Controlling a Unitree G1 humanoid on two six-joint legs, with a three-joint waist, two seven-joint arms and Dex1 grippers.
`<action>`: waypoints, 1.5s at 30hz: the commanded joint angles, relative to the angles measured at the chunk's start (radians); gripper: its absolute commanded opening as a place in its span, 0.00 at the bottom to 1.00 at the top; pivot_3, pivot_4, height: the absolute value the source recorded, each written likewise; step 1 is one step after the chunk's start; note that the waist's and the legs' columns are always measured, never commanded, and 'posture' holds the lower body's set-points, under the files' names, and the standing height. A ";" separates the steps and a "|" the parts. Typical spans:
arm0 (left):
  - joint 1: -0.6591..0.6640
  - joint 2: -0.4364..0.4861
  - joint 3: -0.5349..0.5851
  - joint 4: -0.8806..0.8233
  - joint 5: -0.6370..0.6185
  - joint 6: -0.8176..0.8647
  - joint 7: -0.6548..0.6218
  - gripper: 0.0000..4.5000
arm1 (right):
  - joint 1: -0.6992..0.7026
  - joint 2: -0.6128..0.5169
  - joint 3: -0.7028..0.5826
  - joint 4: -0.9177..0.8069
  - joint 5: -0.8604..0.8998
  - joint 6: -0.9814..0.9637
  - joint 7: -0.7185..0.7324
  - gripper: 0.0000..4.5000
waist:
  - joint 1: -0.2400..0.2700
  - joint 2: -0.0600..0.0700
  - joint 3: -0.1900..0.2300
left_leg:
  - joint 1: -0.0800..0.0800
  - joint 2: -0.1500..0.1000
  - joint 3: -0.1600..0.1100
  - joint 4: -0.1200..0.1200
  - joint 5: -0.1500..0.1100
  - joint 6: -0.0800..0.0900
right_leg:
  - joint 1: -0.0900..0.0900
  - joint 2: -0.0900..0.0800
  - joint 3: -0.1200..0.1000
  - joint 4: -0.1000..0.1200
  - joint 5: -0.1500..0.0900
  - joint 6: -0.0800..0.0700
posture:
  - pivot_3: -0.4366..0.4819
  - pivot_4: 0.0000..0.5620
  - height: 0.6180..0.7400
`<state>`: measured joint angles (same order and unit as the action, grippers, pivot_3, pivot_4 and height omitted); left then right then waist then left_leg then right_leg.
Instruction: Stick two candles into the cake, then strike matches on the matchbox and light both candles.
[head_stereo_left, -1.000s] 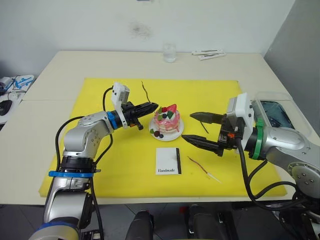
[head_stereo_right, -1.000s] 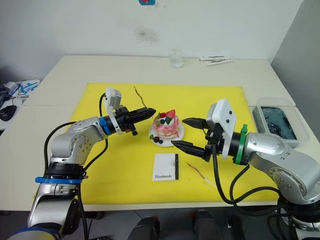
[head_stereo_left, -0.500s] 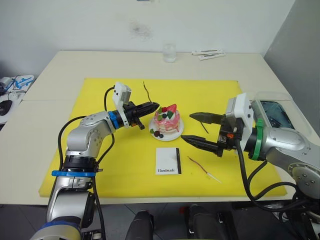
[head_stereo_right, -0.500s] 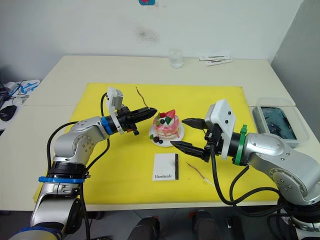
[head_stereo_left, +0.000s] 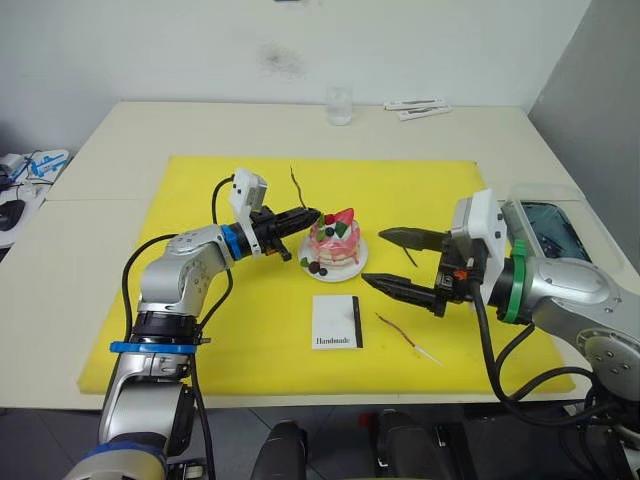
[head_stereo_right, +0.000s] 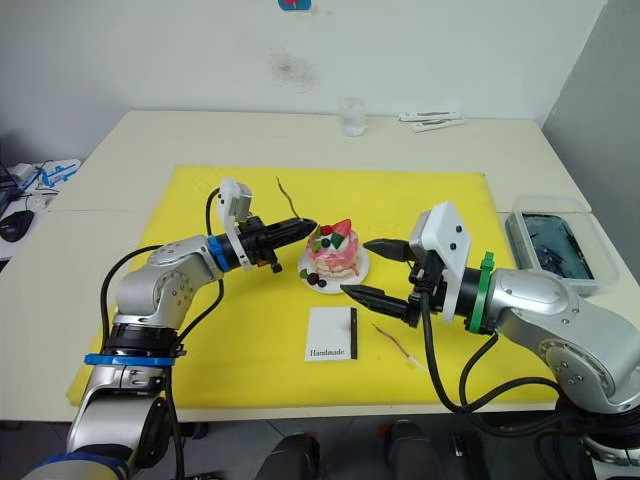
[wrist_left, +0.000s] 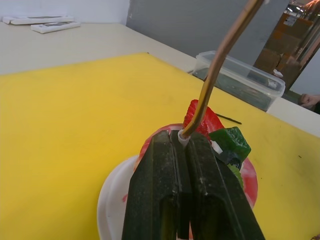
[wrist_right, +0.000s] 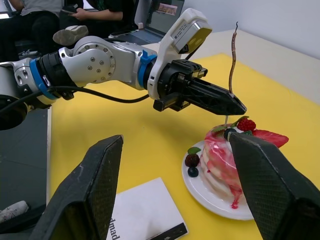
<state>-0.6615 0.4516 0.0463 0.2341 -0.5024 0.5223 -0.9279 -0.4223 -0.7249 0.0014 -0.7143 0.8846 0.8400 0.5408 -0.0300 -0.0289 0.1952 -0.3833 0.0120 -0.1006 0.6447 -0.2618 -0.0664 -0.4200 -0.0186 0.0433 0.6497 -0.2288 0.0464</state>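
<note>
While clamped on the first candle (head_stereo_left: 296, 187) near its pale base, left pincer (head_stereo_left: 312, 214) hangs just beside the cake (head_stereo_left: 334, 243): planting step, needing tip lowered into icing. Second candle (head_stereo_left: 408, 338) below the right pincer (head_stereo_left: 384, 257), splayed apart. Beyond it, lidded tub (head_stereo_left: 545, 225), dark contents unclear.
</note>
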 joint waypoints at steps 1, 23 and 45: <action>-0.010 -0.003 0.004 -0.034 -0.006 0.001 -0.008 0.00 | -0.002 -0.001 -0.024 -0.036 0.003 -0.011 -0.005 0.78 | 0.000 0.000 0.000 | 0.000 0.000 0.000 0.000 0.000 0.000 | 0.000 0.000 0.000 0.000 0.000 0.000 | 0.48 0.27 1.00; 0.061 -0.026 -0.057 -0.002 0.097 -0.095 -0.019 0.00 | 0.012 0.010 -0.013 -0.048 0.001 -0.013 -0.013 0.78 | 0.000 0.000 0.000 | 0.001 0.000 0.000 0.000 0.000 0.000 | 0.001 0.000 0.000 0.000 0.001 -0.001 | 0.48 0.27 1.00; 0.046 0.001 -0.008 -0.093 0.051 -0.038 -0.029 0.85 | -0.002 0.014 -0.015 -0.040 0.011 -0.009 -0.018 0.79 | 0.000 0.000 0.000 | 0.001 0.000 -0.001 0.001 0.000 0.000 | 0.001 0.000 0.000 0.000 0.001 -0.001 | 0.48 0.27 1.00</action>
<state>-0.6108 0.4395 0.0285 0.1911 -0.4376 0.4824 -0.9516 -0.4107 -0.7127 0.0023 -0.7250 0.8863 0.8397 0.5218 -0.0298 -0.0291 0.1948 -0.3824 0.0118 -0.1012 0.6454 -0.2617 -0.0663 -0.4190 -0.0185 0.0431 0.6502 -0.2275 0.0453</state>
